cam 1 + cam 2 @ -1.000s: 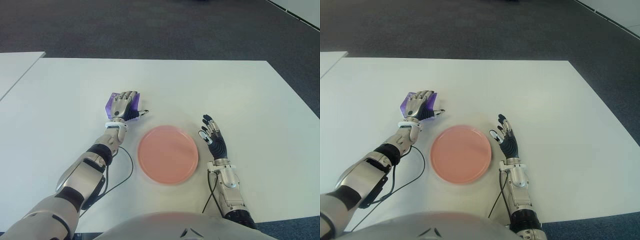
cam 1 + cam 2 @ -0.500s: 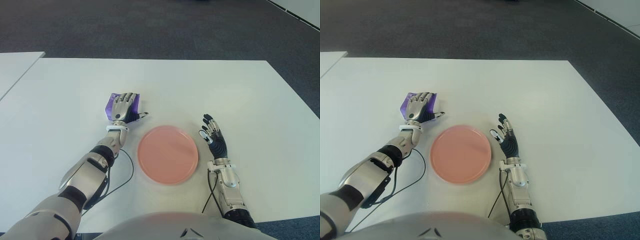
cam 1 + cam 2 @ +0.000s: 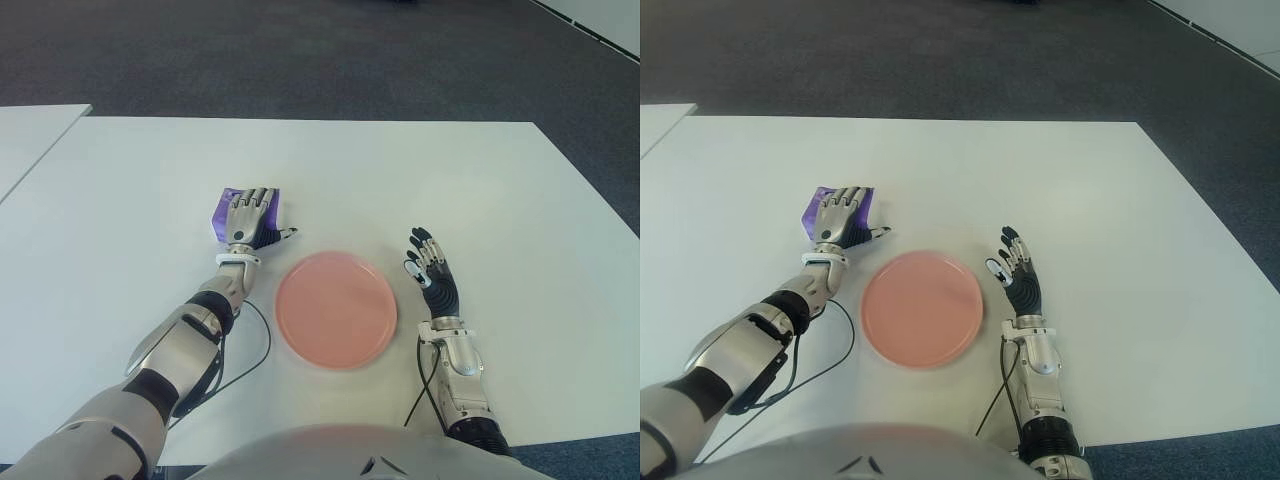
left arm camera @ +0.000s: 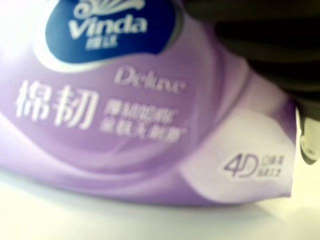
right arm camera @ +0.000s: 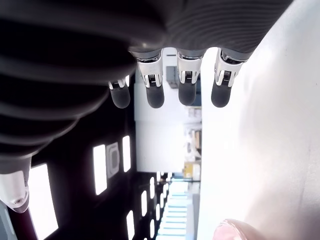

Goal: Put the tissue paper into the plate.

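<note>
Left of plate (image 3: 335, 309), L hand (image 3: 250, 217) flat atop tissue pack (image 3: 226, 209); R hand (image 3: 431, 277) open.

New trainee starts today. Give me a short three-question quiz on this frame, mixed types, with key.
1. True or false: the tissue pack already lies in the plate.
2. Which hand is on the tissue pack? A) left hand B) right hand C) neither
3. Fill in: the right hand shows beside the plate on the robot's ____ side, fingers spread and holding nothing.

Key
1. False. The pack lies on the table, beyond the plate and to the robot's left of it, and the plate holds nothing.
2. A. The left hand lies over the pack; its fingers have not closed on it.
3. right
</note>
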Tool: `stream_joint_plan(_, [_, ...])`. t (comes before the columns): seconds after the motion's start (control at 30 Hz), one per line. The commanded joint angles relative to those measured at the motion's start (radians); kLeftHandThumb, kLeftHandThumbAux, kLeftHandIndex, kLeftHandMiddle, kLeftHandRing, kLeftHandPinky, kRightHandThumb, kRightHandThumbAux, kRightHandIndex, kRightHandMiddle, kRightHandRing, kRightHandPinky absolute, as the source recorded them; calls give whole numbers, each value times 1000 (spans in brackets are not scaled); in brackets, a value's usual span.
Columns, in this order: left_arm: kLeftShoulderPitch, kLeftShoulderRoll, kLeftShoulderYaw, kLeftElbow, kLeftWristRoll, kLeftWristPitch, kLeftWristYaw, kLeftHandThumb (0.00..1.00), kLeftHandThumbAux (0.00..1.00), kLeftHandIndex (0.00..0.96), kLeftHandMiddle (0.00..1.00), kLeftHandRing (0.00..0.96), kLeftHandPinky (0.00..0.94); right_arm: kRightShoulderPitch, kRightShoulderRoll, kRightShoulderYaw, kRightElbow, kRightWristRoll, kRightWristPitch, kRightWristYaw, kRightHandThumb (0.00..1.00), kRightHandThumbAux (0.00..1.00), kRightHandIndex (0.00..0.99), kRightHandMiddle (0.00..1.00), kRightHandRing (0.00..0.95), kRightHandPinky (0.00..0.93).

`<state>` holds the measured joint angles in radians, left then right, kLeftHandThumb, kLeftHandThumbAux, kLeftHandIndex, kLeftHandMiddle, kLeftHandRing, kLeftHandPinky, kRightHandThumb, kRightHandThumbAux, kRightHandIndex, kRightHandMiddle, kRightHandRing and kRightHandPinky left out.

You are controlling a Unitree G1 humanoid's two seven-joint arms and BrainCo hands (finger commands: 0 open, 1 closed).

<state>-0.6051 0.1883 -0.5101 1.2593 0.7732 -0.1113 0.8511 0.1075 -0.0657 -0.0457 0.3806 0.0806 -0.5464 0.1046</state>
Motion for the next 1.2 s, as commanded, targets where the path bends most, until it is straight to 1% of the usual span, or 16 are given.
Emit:
stream_joint_plan(0.03, [130,-54,-7,84,-32,29,-157,249,469,170,242,254,301,104,1,-20,71,29,148,10,272,493,55,93,28,0])
stream_joint_plan(0.1, [135,-60,-10,83,-31,26,-140,267,474,184,260,273,326,109,4,-22,44,38,181,11,273,494,55,96,27,0])
stream_joint_plan(0.17, [138,-64,-14,82,-28,22,-126,349,494,243,325,336,387,113,7,-24,23,45,208,10,278,493,57,101,27,0])
stream_joint_plan(0.3, [142,-69,-24,84,-20,25,-99,461,515,310,400,405,460,119,9,-29,-5,51,239,7,284,495,59,105,27,0])
stream_joint_plan(0.33, [144,-70,-28,85,-15,27,-89,551,579,351,442,448,506,121,10,-30,-12,52,246,5,285,497,62,109,29,0])
stream_joint_plan(0.37, [145,-71,-39,86,-3,35,-75,609,619,378,470,475,536,124,11,-32,-22,52,252,2,285,498,65,111,30,0])
stream_joint_plan(0.43, [144,-71,-63,88,21,52,-56,664,654,404,514,522,576,127,13,-36,-35,52,257,-1,280,497,68,115,35,0])
stream_joint_plan(0.47, [144,-72,-75,89,32,60,-49,730,655,408,530,557,611,128,15,-37,-40,52,258,-3,274,494,71,121,41,0])
stream_joint_plan(0.5, [142,-72,-93,91,48,73,-42,754,656,409,536,570,624,129,17,-40,-45,53,257,-6,272,493,72,123,43,0])
stream_joint_plan(0.57, [140,-72,-120,91,72,91,-31,814,654,421,554,638,706,129,21,-46,-51,54,254,-11,264,491,77,133,57,4])
stream_joint_plan(0.67, [138,-71,-144,91,88,105,-18,846,652,429,554,700,785,128,25,-54,-53,55,246,-15,259,492,83,145,74,26])
stream_joint_plan(0.77, [137,-69,-157,90,90,110,-5,857,652,432,553,733,819,127,30,-60,-53,54,237,-19,258,496,87,152,86,41])
stream_joint_plan(0.9, [137,-61,-159,84,84,104,34,862,652,431,553,766,831,125,38,-70,-53,58,223,-25,263,502,98,165,102,54])
stream_joint_plan(0.93, [136,-58,-158,82,80,99,44,863,653,428,552,774,826,123,40,-73,-52,59,221,-26,267,505,104,171,111,72])
stream_joint_plan(1.07, [138,-56,-144,76,58,67,84,862,657,420,544,790,818,118,47,-82,-51,64,223,-30,286,515,120,185,136,118])
stream_joint_plan(1.2, [118,-49,-135,59,47,35,123,861,659,415,539,798,814,110,58,-91,-45,72,239,-36,301,524,128,192,145,120])
